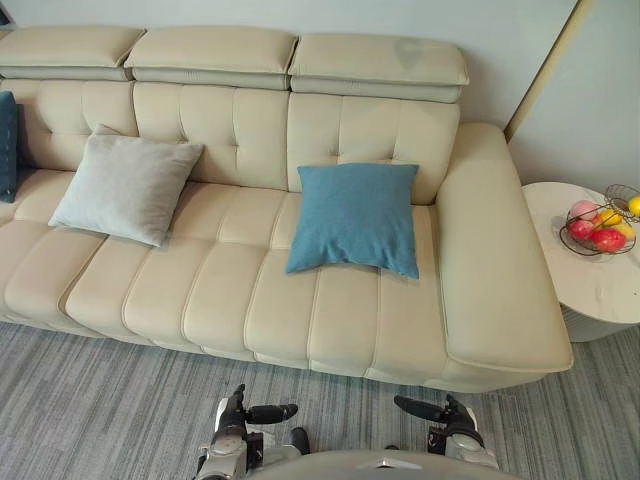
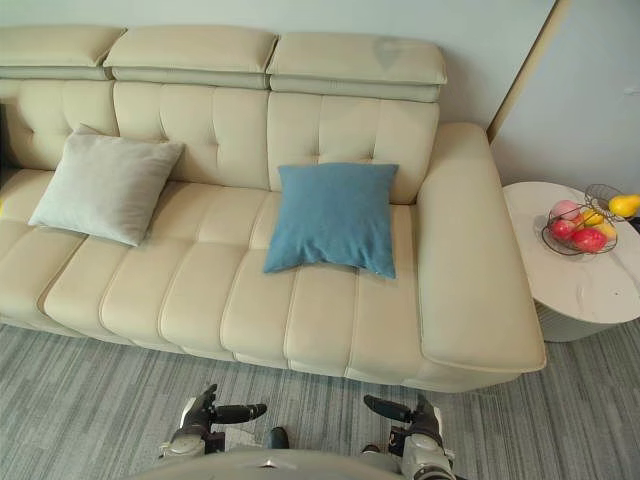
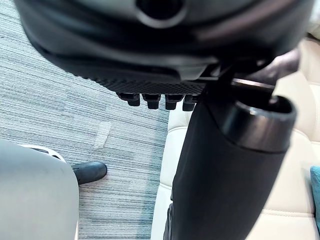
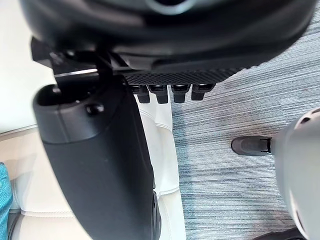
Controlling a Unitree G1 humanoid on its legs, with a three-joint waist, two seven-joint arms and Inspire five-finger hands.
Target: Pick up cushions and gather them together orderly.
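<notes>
Fingers (image 3: pixel 151 101) of the left hand (image 1: pixel 250 413) are lying straight, side by side, gripping nothing. Right hand (image 1: pixel 430 409) is doing likewise. Both are hanging over the floor (image 1: pixel 90 400) off the sofa's (image 1: pixel 200 290) front edge. Blue cushion (image 1: pixel 354 218) is leaning near the sofa's right arm. Grey cushion (image 1: pixel 122 187) is leaning well apart, toward the left end.

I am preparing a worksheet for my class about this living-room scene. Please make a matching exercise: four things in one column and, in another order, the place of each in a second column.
Things
1. grey cushion
2. blue cushion
3. wire fruit basket
4. round table

Places
A. on the round table
B. on the sofa, next to its right armrest
C. beside the sofa, past its right armrest
D. on the sofa, left of the blue cushion

Pairs: 1-D, 2-B, 3-A, 4-C
</notes>
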